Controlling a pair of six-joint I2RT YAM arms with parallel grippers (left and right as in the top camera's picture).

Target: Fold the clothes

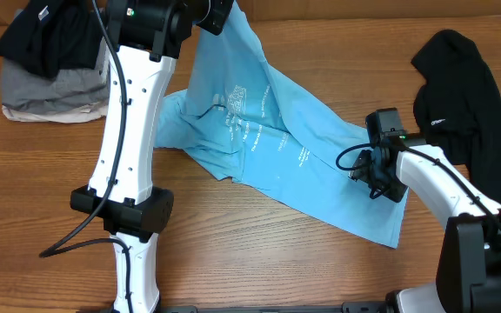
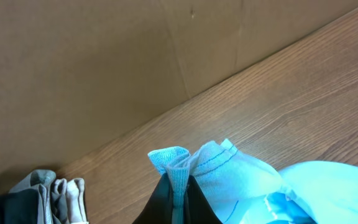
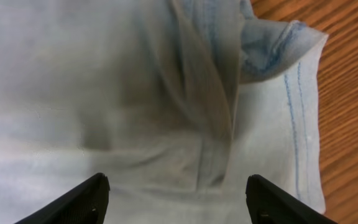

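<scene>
The light-blue T-shirt (image 1: 268, 139) with white lettering lies stretched across the table's middle, its far end lifted. My left gripper (image 1: 218, 16) is shut on a bunched edge of the shirt (image 2: 180, 171) and holds it up near the back edge. My right gripper (image 1: 365, 170) is open, its fingers (image 3: 178, 196) spread just above the shirt's right part (image 3: 135, 106), near a stitched hem. A black garment (image 1: 464, 104) with a small white logo lies at the right.
A pile of black and grey clothes (image 1: 50, 61) sits at the back left, also in the left wrist view (image 2: 42, 196). A brown wall (image 2: 104, 56) stands behind the wooden table (image 1: 303, 261).
</scene>
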